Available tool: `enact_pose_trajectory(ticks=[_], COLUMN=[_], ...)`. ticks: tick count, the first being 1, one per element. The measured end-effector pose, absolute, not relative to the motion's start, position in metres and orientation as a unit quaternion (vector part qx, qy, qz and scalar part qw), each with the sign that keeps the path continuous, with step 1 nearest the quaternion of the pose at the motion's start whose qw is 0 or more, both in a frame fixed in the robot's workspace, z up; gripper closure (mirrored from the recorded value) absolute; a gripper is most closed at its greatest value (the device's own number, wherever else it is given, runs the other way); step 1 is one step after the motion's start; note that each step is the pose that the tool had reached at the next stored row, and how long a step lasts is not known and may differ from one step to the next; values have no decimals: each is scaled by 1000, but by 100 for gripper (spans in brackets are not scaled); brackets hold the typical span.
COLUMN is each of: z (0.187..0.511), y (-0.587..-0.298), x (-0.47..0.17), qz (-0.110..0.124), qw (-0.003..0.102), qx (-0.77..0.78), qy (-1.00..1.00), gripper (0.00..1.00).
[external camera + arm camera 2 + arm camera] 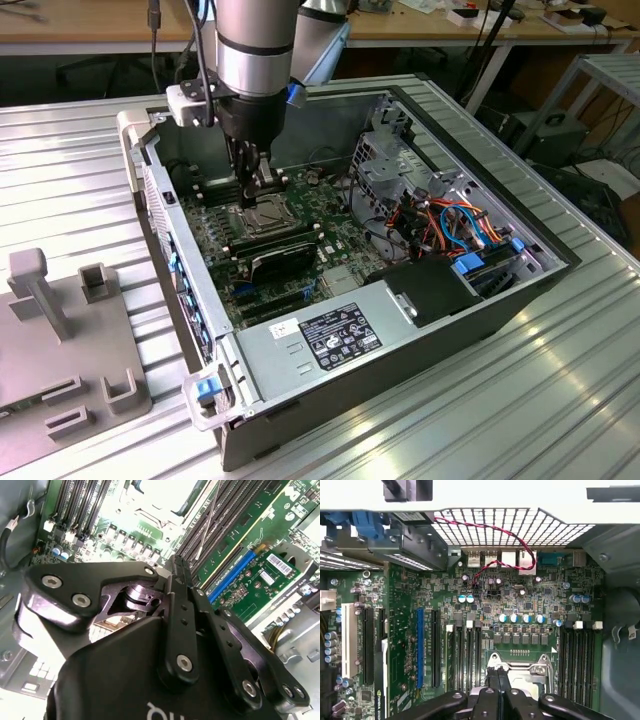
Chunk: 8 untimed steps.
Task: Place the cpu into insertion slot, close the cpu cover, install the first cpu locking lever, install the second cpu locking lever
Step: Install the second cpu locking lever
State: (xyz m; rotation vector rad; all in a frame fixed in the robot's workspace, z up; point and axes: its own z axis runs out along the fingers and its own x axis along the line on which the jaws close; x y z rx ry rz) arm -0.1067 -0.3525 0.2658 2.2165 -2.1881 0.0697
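My gripper point(255, 185) hangs inside the open computer case, just behind and above the insertion slot point(262, 218) on the green motherboard point(330, 240). In both wrist views its black fingers point(497, 680) are pressed together, so it is shut, with its tips point(176, 562) close to the socket's near edge. The cpu cover point(540, 672) lies flat as a silver frame over the socket. A pale silvery surface, seemingly the cpu point(160, 487), shows in its cut-out. A thin metal rod point(212, 515) runs slantwise beside the socket.
Black memory slots point(575, 665) flank the socket, and long card slots point(420, 645) lie further along the board. Case walls, a drive cage with coloured cables point(450, 220) and a power supply point(330, 335) hem the board in. A grey fixture point(60, 330) stands at the exterior view's left.
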Motion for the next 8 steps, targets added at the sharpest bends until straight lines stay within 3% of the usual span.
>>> enact_pose_trajectory(ticks=[8], z=[265], y=[-356], x=[-95], qz=[26], qw=[21], qx=[711], qy=[-702], gripper=[89])
